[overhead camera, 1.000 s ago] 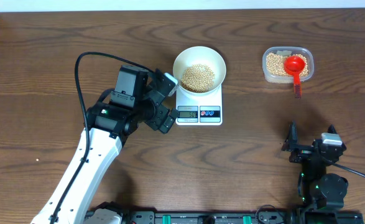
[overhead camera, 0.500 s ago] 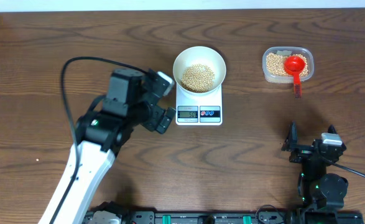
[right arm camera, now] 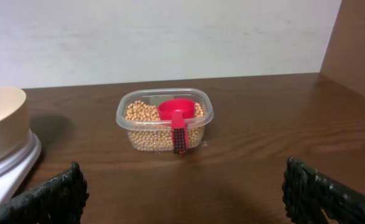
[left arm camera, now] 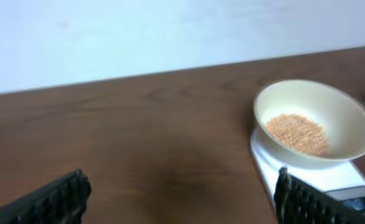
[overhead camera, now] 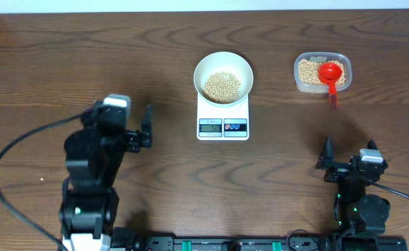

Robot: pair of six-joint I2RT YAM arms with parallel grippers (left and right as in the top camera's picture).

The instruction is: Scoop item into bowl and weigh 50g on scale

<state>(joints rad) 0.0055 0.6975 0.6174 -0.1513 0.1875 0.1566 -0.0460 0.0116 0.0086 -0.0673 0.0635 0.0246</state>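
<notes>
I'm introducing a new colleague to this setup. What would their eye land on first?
A white bowl holding tan beans sits on the digital scale in the middle. To its right, a red scoop rests in a clear tub of more beans. The left gripper and right gripper are open and empty, nearer the front.

A red scoop (right arm camera: 176, 111) rests in the clear tub (right arm camera: 164, 121) of beans (right arm camera: 138, 114).

Scale (overhead camera: 223, 132) display (overhead camera: 210, 126) digits too small to be read overhead, scale front cropped at btm edge of blurred left wrist pic, bowl (right arm camera: 0, 127) cut by left edge in right wrist pic.
</notes>
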